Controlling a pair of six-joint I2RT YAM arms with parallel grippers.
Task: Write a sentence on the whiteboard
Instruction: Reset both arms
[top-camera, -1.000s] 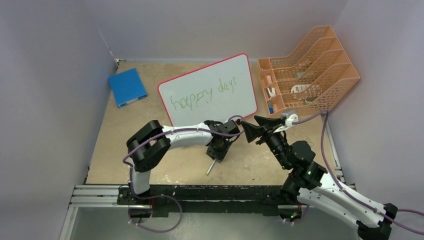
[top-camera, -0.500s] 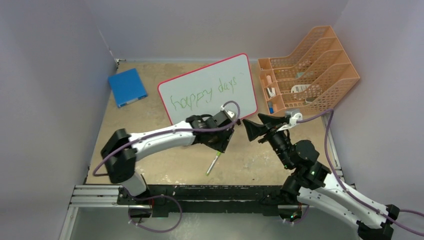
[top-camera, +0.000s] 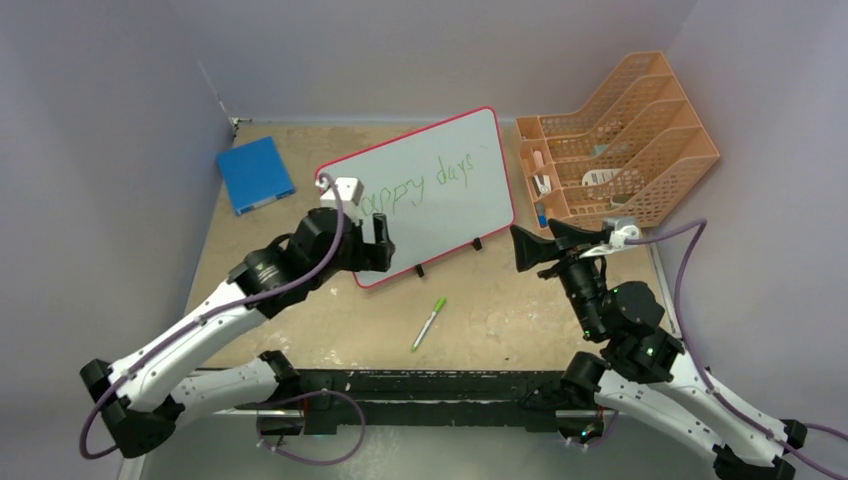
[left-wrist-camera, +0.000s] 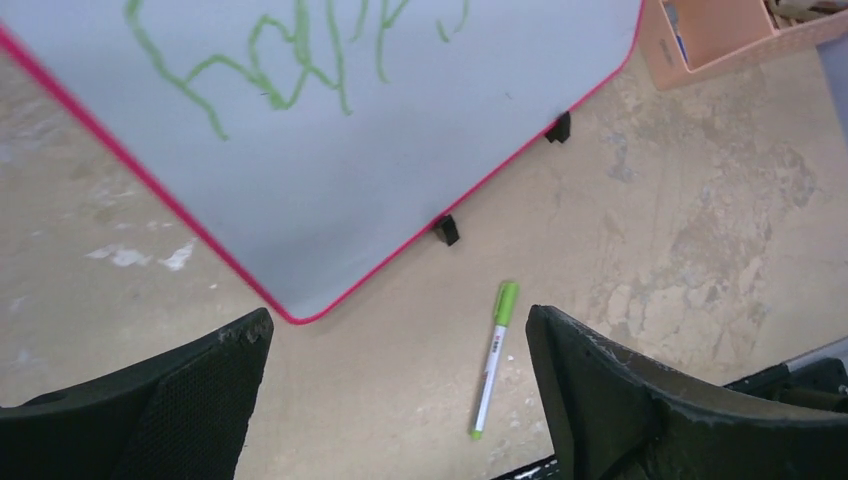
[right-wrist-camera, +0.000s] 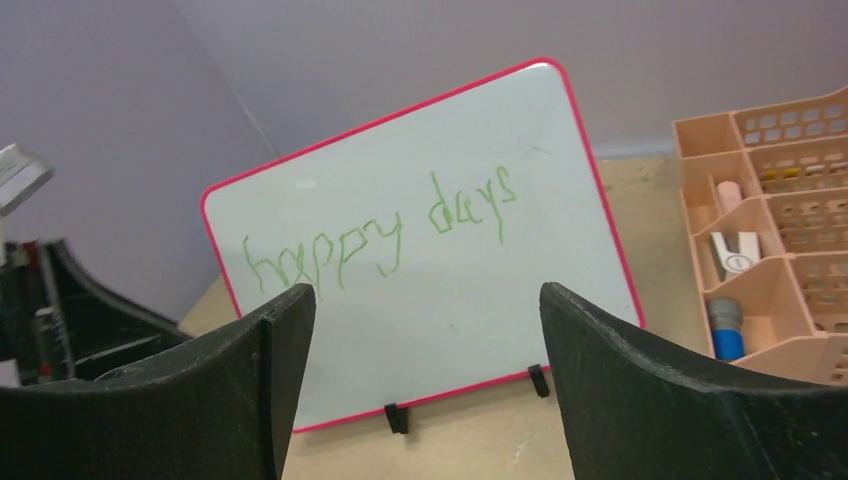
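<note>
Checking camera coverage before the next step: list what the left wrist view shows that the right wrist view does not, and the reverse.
Only the left wrist view: the green marker lying on the table near the whiteboard; the writing is cut off there. Only the right wrist view: the whole sentence, "happy days", plus the left arm at the edge. Both: the whiteboard on its black feet, part of the orange organizer, and an open claw in front, the left claw in one, the right claw in the other.
</note>
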